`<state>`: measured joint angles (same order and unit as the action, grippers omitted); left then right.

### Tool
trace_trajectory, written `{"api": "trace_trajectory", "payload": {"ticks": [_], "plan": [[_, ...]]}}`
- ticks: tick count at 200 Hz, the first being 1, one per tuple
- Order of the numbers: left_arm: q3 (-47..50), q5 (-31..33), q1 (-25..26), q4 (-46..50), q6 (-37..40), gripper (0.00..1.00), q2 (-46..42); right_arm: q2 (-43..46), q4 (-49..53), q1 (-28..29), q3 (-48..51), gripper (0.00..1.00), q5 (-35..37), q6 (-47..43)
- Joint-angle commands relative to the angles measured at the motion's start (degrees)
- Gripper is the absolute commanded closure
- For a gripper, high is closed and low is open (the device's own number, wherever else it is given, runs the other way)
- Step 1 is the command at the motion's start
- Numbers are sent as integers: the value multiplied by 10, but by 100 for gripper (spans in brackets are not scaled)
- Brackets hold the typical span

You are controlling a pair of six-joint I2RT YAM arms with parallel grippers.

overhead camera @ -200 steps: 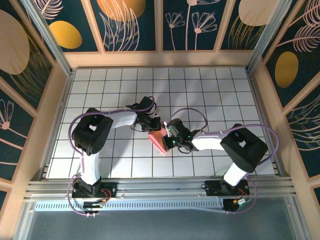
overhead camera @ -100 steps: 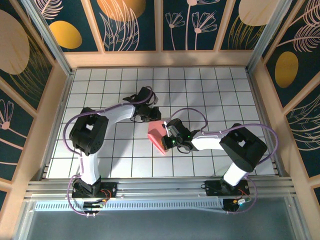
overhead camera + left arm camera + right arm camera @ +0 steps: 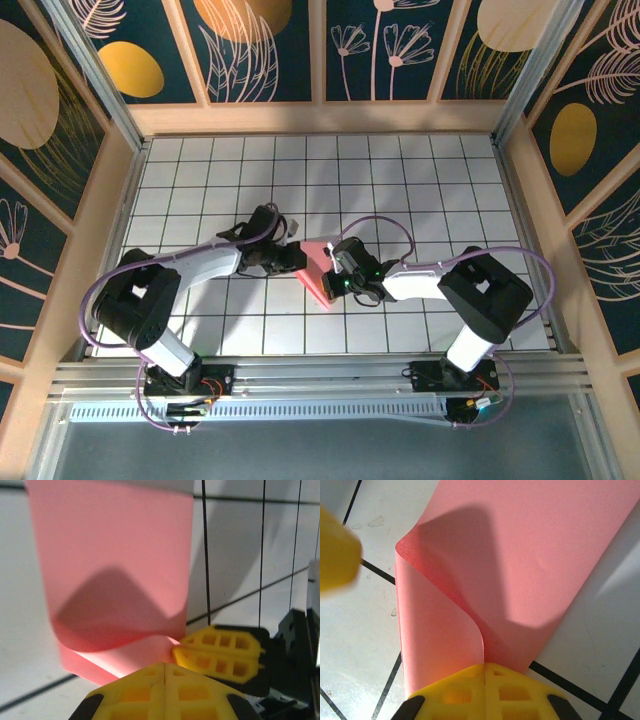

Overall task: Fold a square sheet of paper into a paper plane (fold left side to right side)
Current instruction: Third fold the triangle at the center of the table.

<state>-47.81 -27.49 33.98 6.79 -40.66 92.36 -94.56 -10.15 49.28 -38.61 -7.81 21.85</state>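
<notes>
The thin salmon-pink sheet of paper (image 3: 316,268) lies curled over in the middle of the white tiled tabletop (image 3: 420,180); the right end effector (image 3: 485,667) is clenched on its edge; the left end effector (image 3: 165,666) is clenched shut beside it.

A white bench (image 3: 420,170) ruled in dark grid lines sits inside a pale wooden frame (image 3: 320,117). Dark blue panels (image 3: 265,50) with gold discs and line-drawn flowers stand from nine to three o'clock. A metal rail (image 3: 320,378) runs along at six o'clock.
</notes>
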Motion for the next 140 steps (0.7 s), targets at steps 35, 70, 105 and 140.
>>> {"api": "trace_trajectory", "payload": {"ticks": [35,70,105,140], "plan": [[7,-24,22,-55,-41,100,36,-19,36,4,8,100,-3,8],[2,-26,28,-55,-38,100,54,-21,39,4,7,100,-3,7],[9,-13,29,-46,-34,100,55,-23,40,4,6,100,-4,7],[15,0,29,-38,-31,100,55,-24,41,4,5,100,-4,6]]}}
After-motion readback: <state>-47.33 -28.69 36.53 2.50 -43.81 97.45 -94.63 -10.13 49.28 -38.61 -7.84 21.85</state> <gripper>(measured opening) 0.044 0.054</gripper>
